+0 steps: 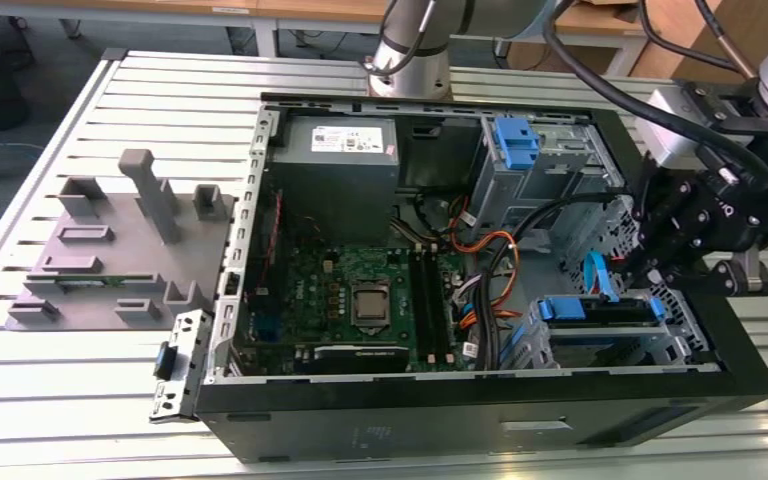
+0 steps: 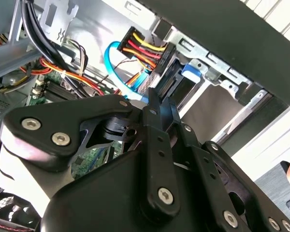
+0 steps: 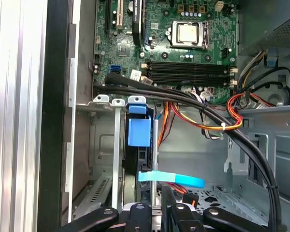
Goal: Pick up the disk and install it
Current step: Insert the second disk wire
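One open computer case [image 1: 491,400] lies on its side on the slatted metal desk [image 1: 37,400], side panel off, so that the motherboard [image 1: 357,290] and the drive bays face upward and can be reached from above. The arm reaches in from the exterior view's right, with the pincer [image 1: 654,268] hanging low over the lower drive cage [image 1: 611,335] at that side of the case.

The disk [image 1: 600,310] sits in that cage, its blue carrier edge showing at the cage mouth; in the first wrist view it stands edge-on in its slot, the blue carrier tab [image 3: 138,131] toward the motherboard side. It appears seated or very nearly so, though how fully it is home cannot be judged. A light-blue data cable [image 3: 171,179] and a bundle of red, yellow and orange power leads [image 2: 145,50] run to the rear of the bay, in keeping with a drive placed where its connectors are reachable.

In both wrist views the pincer's black fingers [image 3: 169,198] lie close together beside the disk, with nothing seen between them. Whether they press on the carrier cannot be told.

A grey fixture block [image 1: 104,250] stands well apart on the desk at the exterior view's left.
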Controlling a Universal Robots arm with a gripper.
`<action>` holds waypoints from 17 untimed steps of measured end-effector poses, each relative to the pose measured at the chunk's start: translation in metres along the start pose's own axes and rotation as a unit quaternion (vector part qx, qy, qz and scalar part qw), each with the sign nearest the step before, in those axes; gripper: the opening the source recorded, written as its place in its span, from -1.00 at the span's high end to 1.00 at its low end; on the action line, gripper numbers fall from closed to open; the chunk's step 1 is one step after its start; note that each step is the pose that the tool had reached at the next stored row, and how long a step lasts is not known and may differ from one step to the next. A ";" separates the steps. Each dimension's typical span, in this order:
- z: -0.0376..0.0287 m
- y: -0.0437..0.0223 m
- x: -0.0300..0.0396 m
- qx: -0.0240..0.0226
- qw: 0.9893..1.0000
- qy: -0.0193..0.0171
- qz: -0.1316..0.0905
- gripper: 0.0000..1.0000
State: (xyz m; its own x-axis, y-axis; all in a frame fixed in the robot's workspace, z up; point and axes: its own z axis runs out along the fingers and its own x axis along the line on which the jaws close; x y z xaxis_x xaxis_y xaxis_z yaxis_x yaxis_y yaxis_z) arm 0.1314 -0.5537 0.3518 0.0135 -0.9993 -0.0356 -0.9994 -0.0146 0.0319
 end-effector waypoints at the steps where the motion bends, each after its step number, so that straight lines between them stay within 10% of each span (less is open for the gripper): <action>1: 0.0000 -0.0012 0.0000 0.000 1.000 0.000 0.000 0.53; 17: 0.0004 -0.0058 -0.0059 0.000 1.000 0.000 0.000 0.53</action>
State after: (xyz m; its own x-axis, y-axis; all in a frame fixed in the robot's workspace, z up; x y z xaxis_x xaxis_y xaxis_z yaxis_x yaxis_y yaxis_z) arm 0.1371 -0.5477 0.3515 0.0135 -0.9993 -0.0356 -0.9994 -0.0146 0.0319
